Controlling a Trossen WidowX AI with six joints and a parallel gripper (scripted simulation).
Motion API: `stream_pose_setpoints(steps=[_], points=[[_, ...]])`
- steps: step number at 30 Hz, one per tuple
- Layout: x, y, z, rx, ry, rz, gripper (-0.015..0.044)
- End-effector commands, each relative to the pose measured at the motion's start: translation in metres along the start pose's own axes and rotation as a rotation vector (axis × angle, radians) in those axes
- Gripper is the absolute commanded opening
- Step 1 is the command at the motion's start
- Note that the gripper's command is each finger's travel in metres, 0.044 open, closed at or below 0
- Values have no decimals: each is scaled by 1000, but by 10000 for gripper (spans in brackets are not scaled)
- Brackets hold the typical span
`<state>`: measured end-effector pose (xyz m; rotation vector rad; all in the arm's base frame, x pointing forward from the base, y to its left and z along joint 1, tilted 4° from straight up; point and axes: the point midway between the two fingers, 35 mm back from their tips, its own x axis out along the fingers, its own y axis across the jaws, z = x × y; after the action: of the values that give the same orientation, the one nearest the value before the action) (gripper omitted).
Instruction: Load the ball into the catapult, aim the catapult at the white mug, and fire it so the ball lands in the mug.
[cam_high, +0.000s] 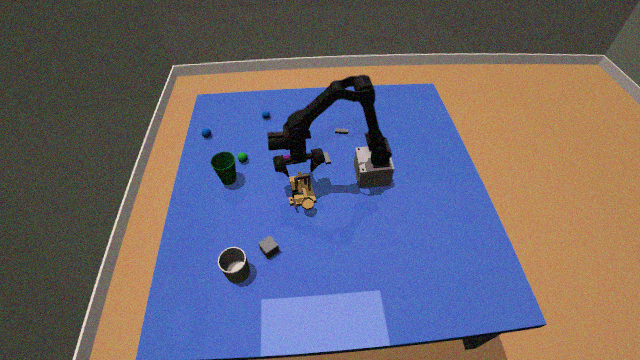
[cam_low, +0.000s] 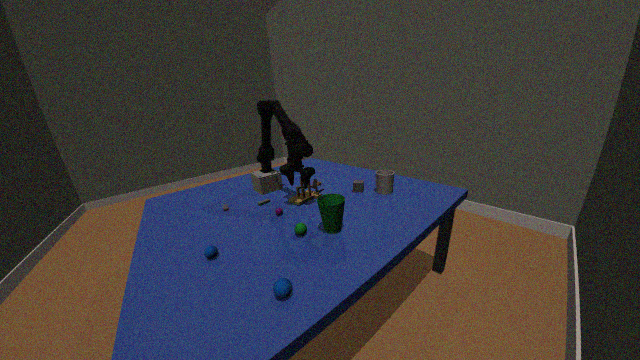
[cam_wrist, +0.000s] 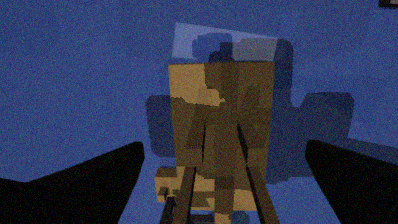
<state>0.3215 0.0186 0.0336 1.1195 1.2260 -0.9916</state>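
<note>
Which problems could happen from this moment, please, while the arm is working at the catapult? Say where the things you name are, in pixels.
The open jaws stand on both sides of the wooden catapult (cam_high: 300, 190) (cam_low: 306, 196) (cam_wrist: 225, 145), so closing off-centre might push it or turn it. The gray block (cam_high: 269, 246) (cam_low: 358, 186) sits beside the white mug (cam_high: 235, 265) (cam_low: 384, 182); a shot slightly off could strike it and bounce away.
</note>
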Motion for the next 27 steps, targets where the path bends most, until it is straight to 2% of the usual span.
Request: stream_pose_setpoints(steps=[1, 25, 27], points=[[8, 0, 0, 3, -3, -3, 440], [43, -1, -1, 3, -3, -3, 440], [40, -1, -1, 0, 0, -2, 387]])
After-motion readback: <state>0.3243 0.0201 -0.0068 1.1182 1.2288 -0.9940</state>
